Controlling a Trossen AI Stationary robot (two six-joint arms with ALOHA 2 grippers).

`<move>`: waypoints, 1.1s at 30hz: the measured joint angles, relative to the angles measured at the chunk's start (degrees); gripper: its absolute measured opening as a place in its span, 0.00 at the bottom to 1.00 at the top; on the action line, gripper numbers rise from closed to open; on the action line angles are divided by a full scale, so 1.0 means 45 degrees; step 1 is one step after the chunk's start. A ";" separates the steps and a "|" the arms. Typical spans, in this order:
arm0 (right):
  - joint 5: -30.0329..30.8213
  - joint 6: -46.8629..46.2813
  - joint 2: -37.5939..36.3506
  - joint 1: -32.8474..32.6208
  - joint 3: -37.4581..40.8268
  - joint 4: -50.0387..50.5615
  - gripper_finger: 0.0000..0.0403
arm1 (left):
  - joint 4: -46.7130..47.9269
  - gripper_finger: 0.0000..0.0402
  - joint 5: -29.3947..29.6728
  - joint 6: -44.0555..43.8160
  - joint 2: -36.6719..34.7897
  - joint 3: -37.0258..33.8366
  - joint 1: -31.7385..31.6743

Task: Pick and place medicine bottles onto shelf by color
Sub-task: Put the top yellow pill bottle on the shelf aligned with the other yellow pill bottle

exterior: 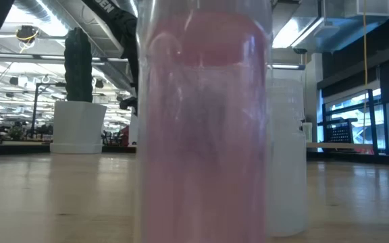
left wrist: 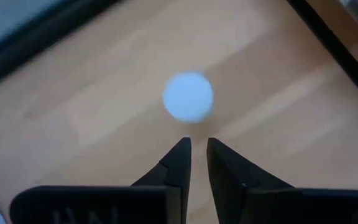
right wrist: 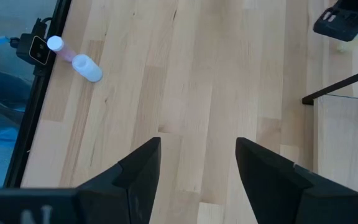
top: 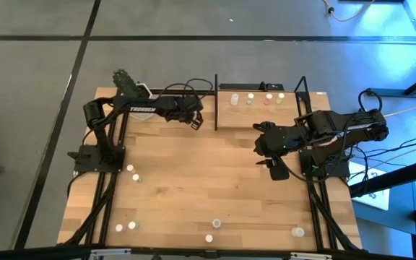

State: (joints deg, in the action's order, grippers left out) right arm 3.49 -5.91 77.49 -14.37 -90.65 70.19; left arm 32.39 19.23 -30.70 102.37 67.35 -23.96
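My left gripper (top: 193,121) hangs just left of the shelf (top: 258,115), its fingers almost together and empty (left wrist: 196,146). A white-capped bottle (left wrist: 188,96) stands on the wood right below it, untouched. My right gripper (top: 260,146) is open and empty (right wrist: 197,149) over the table in front of the shelf. Several bottles (top: 250,98) stand in a row on the shelf's far part. Other bottles stand on the table at the left (top: 133,172) and along the near edge (top: 216,224). A pink bottle (exterior: 204,121) fills the low view.
A white pot with a cactus (exterior: 78,125) stands at the table's far left. The shelf's black uprights (top: 216,101) rise beside my left gripper. Two bottles (right wrist: 86,67) lie by the left arm's base. Bare wood lies between the two arms.
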 joint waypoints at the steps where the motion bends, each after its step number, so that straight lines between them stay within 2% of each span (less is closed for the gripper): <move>1: 0.0009 0.0004 0.0000 0.0000 0.0000 0.0005 0.52 | 0.0122 0.11 -0.0127 -0.0043 -0.0066 0.0000 0.0066; 8: 0.1555 -0.0010 0.0005 0.0002 0.0000 0.0005 0.52 | 0.0754 0.11 -0.0098 -0.0092 -0.1282 0.0000 0.0630; 15: 0.1796 -0.0601 0.0005 0.0660 0.0000 -0.0050 0.52 | 0.1229 0.11 -0.0309 -0.0155 -0.2657 0.0000 0.0936; 22: 0.4014 -0.1358 0.0005 0.1321 0.0000 -0.0098 0.52 | 0.1348 0.11 -0.0331 -0.0160 -0.3123 0.0000 0.1116; 27: 0.4095 -0.1491 0.0005 0.1418 0.0000 -0.0107 0.52 | 0.1347 0.11 -0.0857 -0.0440 -0.3123 0.0000 0.1116; 33: 0.4085 -0.1598 0.0005 0.1418 0.0000 -0.0128 0.52 | 0.1344 0.11 -0.0875 -0.0806 -0.3123 0.0000 0.1121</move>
State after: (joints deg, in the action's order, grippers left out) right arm 21.87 -13.10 77.52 -7.99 -90.65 69.62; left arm 38.44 15.29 -34.33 88.31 67.35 -18.92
